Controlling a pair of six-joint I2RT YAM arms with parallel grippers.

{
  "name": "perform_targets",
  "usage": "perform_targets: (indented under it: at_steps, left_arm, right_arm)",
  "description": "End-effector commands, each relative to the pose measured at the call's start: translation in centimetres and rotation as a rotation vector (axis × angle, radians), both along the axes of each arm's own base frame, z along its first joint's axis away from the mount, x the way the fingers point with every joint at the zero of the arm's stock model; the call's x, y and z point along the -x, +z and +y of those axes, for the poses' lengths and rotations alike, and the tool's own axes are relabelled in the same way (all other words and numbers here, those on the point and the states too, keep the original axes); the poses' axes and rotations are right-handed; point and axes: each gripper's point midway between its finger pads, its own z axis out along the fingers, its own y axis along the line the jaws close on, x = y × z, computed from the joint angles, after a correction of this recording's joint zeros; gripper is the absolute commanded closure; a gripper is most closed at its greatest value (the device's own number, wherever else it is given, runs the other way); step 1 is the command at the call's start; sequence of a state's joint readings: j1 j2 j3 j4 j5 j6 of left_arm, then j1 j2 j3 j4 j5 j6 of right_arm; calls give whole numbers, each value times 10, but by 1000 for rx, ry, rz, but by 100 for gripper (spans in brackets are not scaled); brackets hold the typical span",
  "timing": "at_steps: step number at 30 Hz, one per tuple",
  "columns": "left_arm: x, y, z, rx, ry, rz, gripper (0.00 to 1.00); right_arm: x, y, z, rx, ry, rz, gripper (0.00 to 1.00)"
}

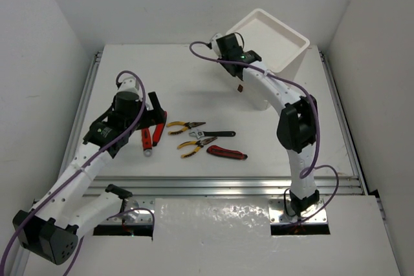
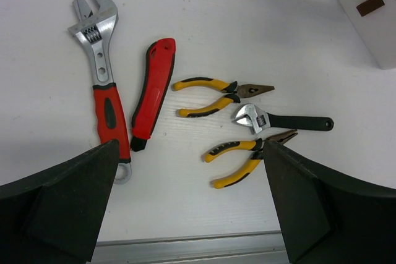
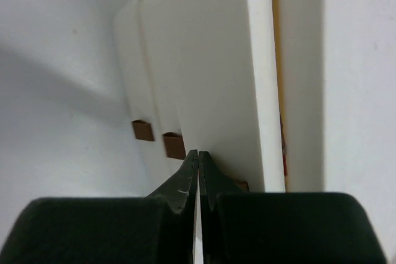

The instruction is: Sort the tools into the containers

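The tools lie together on the table: a red-handled wrench (image 2: 102, 88), a red-and-black utility knife (image 2: 154, 94), two yellow-handled pliers (image 2: 219, 94) (image 2: 247, 153) and a black-handled wrench (image 2: 281, 120). A second utility knife (image 1: 226, 153) shows in the top view. My left gripper (image 2: 192, 214) is open and empty, hovering above the left end of the tools. The white drawer unit (image 1: 275, 46) stands at the back right. My right gripper (image 3: 198, 156) is shut, tips against the unit's front beside its top dark red tab (image 3: 242, 184). No screwdriver shows.
Two lower tabs (image 3: 143, 130) (image 3: 174, 145) show on the unit's front. A thin yellow and red sliver (image 3: 282, 140) shows in a gap at the unit's top edge. An aluminium rail (image 1: 226, 185) runs along the table's near edge. White walls enclose the table.
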State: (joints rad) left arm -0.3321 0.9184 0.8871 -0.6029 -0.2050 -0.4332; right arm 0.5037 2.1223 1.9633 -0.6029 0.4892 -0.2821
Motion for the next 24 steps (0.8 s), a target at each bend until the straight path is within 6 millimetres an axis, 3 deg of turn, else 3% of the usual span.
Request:
perform_targets:
  at_steps: [1, 7, 9, 10, 11, 13, 15, 20, 21, 24]
  left_arm:
    - [-7, 6, -1, 6, -12, -34, 0]
    - [-7, 3, -2, 11, -20, -27, 0]
    - [-7, 4, -2, 12, -24, -31, 0]
    - [-7, 4, -2, 13, -24, -32, 0]
    - [-7, 5, -2, 17, -25, -34, 0]
    - [-7, 5, -2, 17, -26, -34, 0]
    - [-7, 5, -3, 20, -29, -36, 0]
    - [-5, 6, -6, 33, -46, -38, 0]
    - [-6, 7, -7, 35, -50, -42, 0]
    - [-6, 6, -8, 37, -59, -40, 0]
  right_arm:
    - [-15, 37, -19, 0, -1, -120, 99]
    - [-26, 19, -36, 102, -14, -103, 96]
    - [-17, 11, -13, 55, 42, -81, 73]
    - [-12, 18, -4, 43, 66, -98, 66]
    - [-1, 7, 11, 58, 102, -87, 59]
    - [6, 9, 31, 58, 140, -115, 52]
    - [10, -2, 37, 64, 156, -92, 45]
    - [9, -40, 23, 92, 65, -41, 43]
    - [5, -35, 11, 101, -26, -84, 44]
    - [10, -34, 10, -72, -241, -135, 41]
